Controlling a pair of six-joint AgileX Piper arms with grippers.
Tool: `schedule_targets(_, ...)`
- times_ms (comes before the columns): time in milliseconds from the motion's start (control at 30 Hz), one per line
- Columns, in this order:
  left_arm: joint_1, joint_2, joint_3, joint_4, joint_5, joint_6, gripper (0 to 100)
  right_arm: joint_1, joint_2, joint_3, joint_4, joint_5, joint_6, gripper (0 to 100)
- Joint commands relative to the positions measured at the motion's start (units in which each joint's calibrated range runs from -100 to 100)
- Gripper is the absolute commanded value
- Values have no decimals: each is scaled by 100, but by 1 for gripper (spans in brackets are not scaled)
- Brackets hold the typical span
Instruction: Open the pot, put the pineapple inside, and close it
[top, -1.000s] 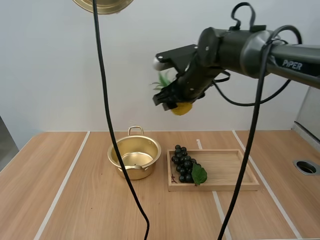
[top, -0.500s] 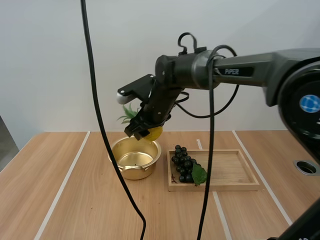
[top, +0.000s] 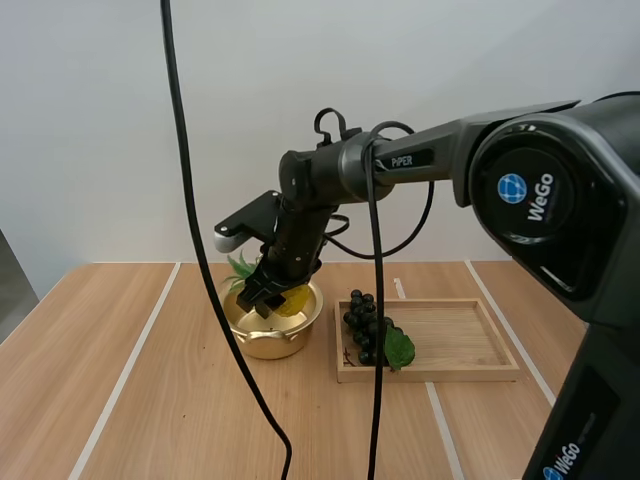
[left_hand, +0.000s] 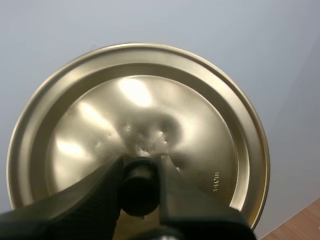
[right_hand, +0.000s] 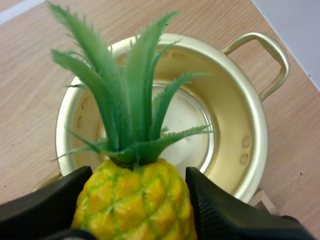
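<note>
High view, right tool: the right tool (top: 264, 297), just left of the frame's centre, is clenched on the pineapple (top: 292, 300) low over the open pot (top: 275, 345) on the worktop (top: 140, 400), so the fruit can go straight in.
High view, tray: the wooden tray (top: 450, 340) with grapes (top: 368, 330) lies right of the pot, out of the way.
Left wrist view, lid: the left tool (left_hand: 141, 167) grasps the knob (left_hand: 139, 187) of the lid (left_hand: 200, 125); I judge this leaves the pot's mouth free.
Right wrist view, pineapple: the fingers (right_hand: 225, 215) press both sides of the yellow body, with the green crown over the pot's inside; the fruit is not yet released.

Right fingers (top: 262, 297) around pineapple (top: 291, 301) at open pot's (top: 262, 345) mouth; grapes (top: 366, 322) on tray (top: 460, 340).
</note>
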Motion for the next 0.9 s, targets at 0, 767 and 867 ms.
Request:
schedule_targets(0,8,-36,-64,6,-58,22,0,12,70,-31,48,-201,-101,0)
schedule_targets(767,8,-36,-64,3,-8,22,0,12,1147,-31,-130,-1272,-208,0)
schedule_targets(867,8,-36,-64,3,13,22,0,12,1211,-31,-155,-1296,-208,0)
